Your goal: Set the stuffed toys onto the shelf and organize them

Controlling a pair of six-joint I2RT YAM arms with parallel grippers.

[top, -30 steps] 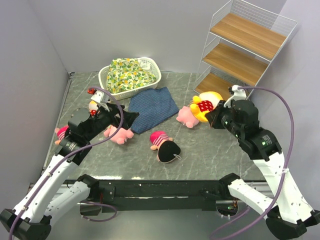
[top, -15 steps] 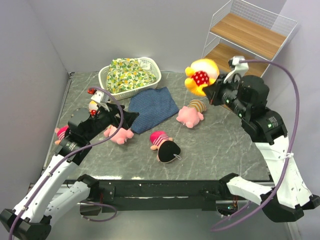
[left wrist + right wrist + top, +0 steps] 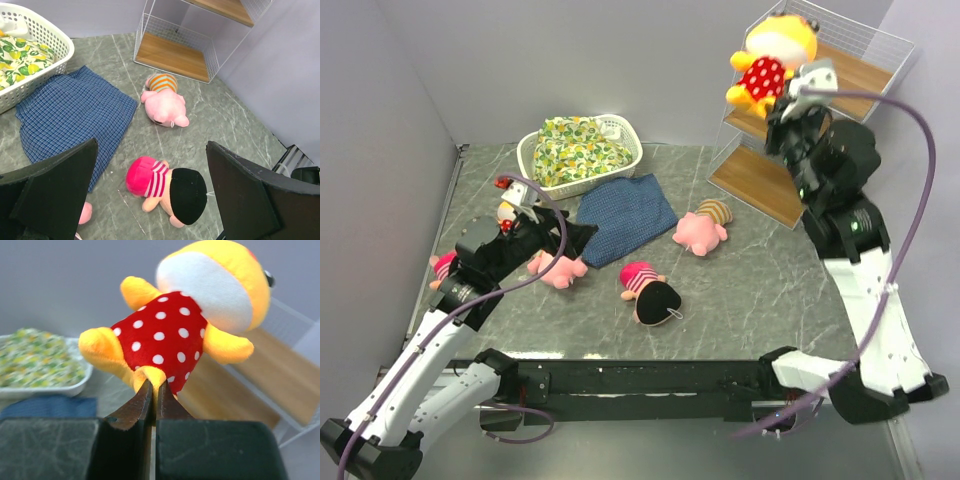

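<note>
Yellow plush bear (image 3: 185, 315) with white muzzle and red white-dotted top is pinched by one foot in the clenched right claw (image 3: 152, 390), at one o'clock beside the white wire shelf's (image 3: 760, 180) top board. Left claw (image 3: 151, 145) gapes, grasping nothing.

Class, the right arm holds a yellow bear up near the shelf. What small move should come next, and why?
Probably carry the yellow bear a little further in, over the top board of the shelf, before opening. The right gripper is shut on one of its legs, and the bear hangs by the board's left end, seemingly not yet above the wood.
</note>
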